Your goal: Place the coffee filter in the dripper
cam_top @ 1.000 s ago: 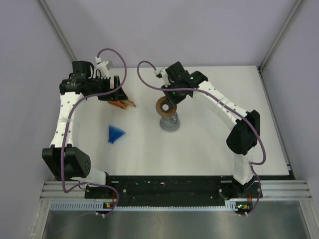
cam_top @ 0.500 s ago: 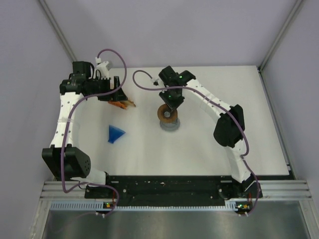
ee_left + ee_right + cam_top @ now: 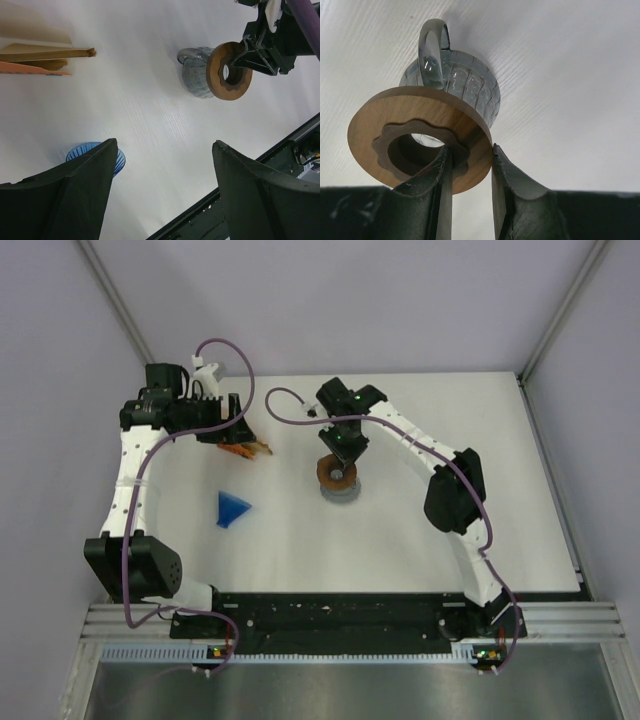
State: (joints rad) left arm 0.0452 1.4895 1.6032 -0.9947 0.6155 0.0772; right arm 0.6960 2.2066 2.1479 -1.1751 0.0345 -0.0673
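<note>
Top external view: the right gripper [image 3: 468,150] pinches the brown wooden ring [image 3: 420,107] by its rim, over the grey mug [image 3: 340,492]. The left gripper [image 3: 165,145] hangs with jaws wide apart by the orange packet [image 3: 245,449]. The blue dripper [image 3: 233,508] lies on the table [image 3: 500,420] at the mug's 9 o'clock, well apart.

Brown ring [image 3: 337,472] now over mug [image 3: 339,493]

- The dripper [image 3: 232,508], at nine o'clock from the mug, was seen in bright blue.
- The mug [image 3: 465,85] was seen in ribbed grey.
- The ring [image 3: 365,125] was shown wood-brown.
- The packet [image 3: 30,69] was coloured orange, its papers [image 3: 50,52] tan.
- The table [image 3: 400,530] was white.
</note>
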